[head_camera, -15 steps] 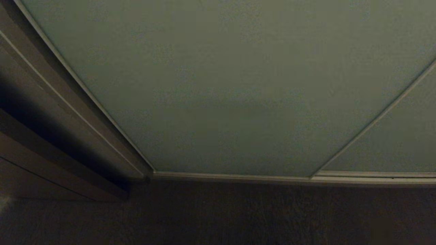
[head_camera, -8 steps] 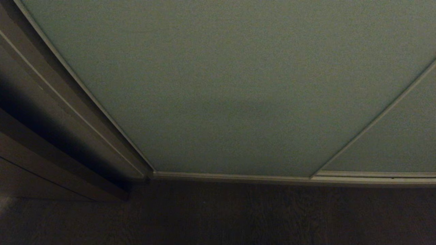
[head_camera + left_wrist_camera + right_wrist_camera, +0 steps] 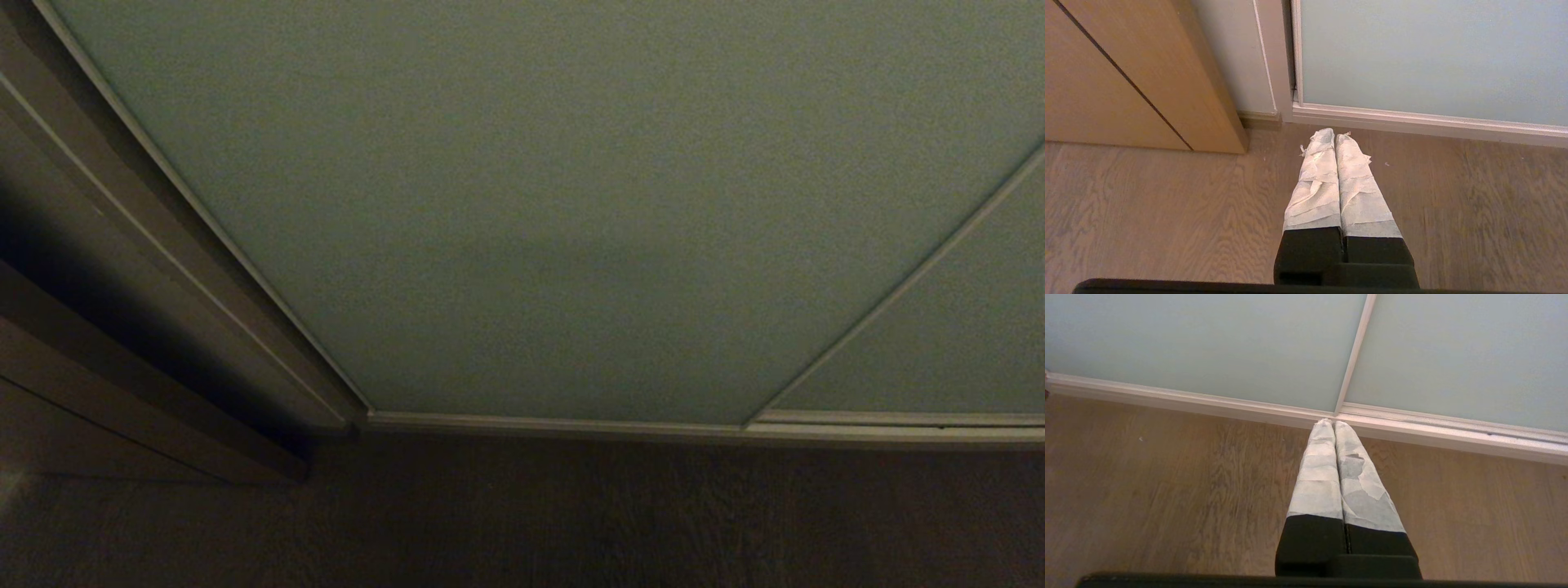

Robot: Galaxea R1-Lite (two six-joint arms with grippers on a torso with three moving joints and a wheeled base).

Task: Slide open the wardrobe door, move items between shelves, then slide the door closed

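The sliding wardrobe door (image 3: 555,204) fills the head view as a pale grey-green panel, closed against the frame post on its left. A second like panel (image 3: 963,343) overlaps it at the right. Neither arm shows in the head view. My left gripper (image 3: 1334,134) hangs over the wooden floor near the door's left bottom corner (image 3: 1296,104), shut and empty. My right gripper (image 3: 1333,422) hangs shut and empty over the floor, before the seam (image 3: 1353,355) where the two panels meet. The items and the shelves are hidden behind the doors.
A light wooden cabinet (image 3: 1126,73) stands left of the wardrobe, its corner close to the frame post (image 3: 1274,57). A cream bottom rail (image 3: 1208,402) runs along the foot of the doors. Wood-grain floor (image 3: 1147,212) lies in front.
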